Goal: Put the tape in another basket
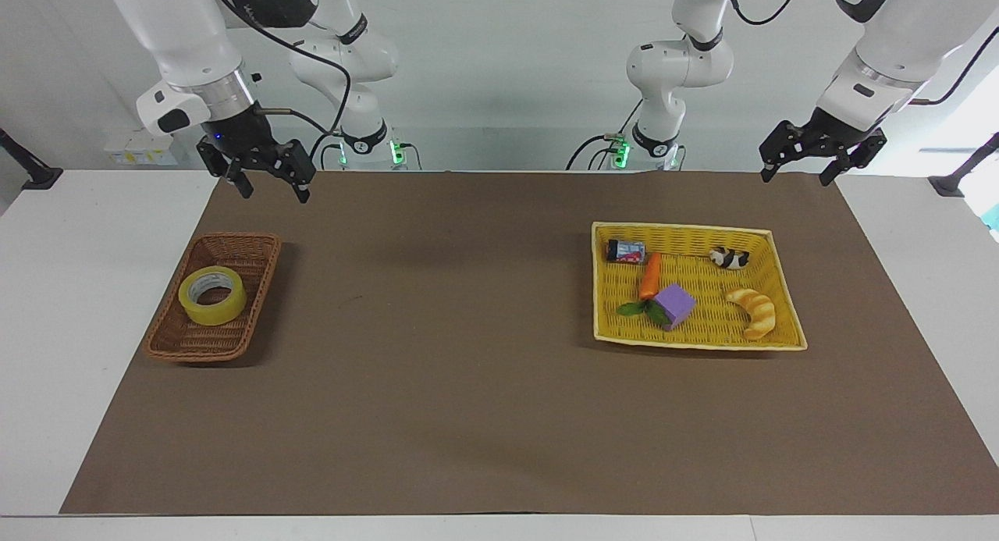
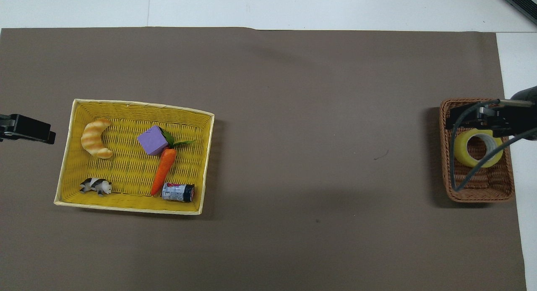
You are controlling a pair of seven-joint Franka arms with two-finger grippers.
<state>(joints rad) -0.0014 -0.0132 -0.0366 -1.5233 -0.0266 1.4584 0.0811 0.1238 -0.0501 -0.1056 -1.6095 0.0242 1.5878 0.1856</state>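
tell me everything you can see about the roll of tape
The tape is a wide roll of translucent yellow packing tape with a pale grey inner core. It lies flat with its hole facing up, inside the narrow brown wicker basket, on the weave about midway along its length. Nothing grips it: in the facing view the right gripper hangs open well above the table, clear of the basket. In the overhead view that gripper and its cable cross in front of the roll, hiding part of it.

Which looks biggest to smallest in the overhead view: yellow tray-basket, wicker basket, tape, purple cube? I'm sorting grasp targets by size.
1. yellow tray-basket, clearly largest.
2. wicker basket, narrower, partly covered by the right arm's cable.
3. tape, lying inside the wicker basket.
4. purple cube, smallest, clearly smaller than the tape.
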